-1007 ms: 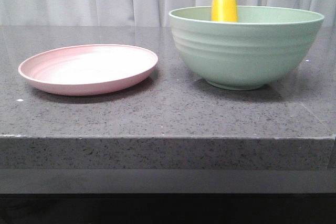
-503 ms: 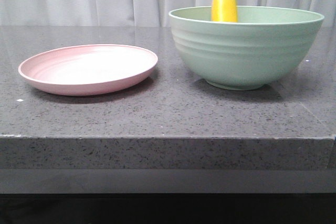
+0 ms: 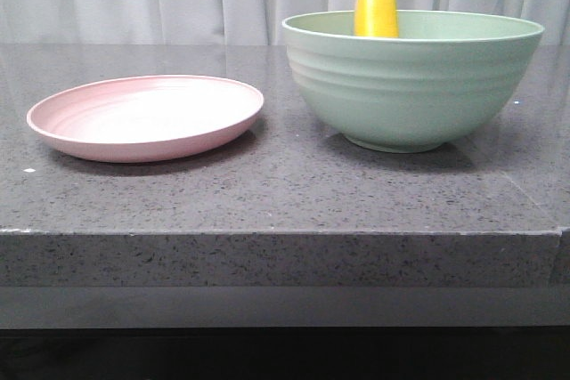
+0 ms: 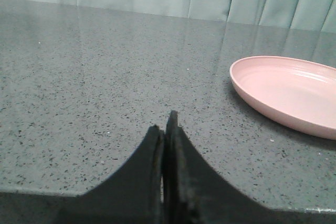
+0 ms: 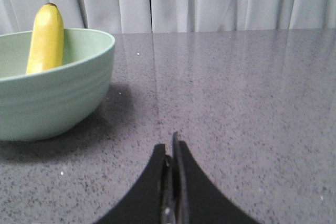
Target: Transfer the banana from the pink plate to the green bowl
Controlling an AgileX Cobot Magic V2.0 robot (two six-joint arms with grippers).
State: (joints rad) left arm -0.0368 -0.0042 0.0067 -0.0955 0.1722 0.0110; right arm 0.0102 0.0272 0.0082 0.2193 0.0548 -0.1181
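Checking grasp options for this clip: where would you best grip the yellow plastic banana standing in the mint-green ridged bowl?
Probably the yellow plastic banana's upper end, from above: it stands nearly upright, only that part clearing the mint-green ridged bowl's rim.

The left gripper (image 4: 167, 129) shows at the bottom centre of its wrist frame, jaws pressed together, holding nothing. The right gripper (image 5: 173, 148) sits likewise, bottom centre, jaws closed and empty.
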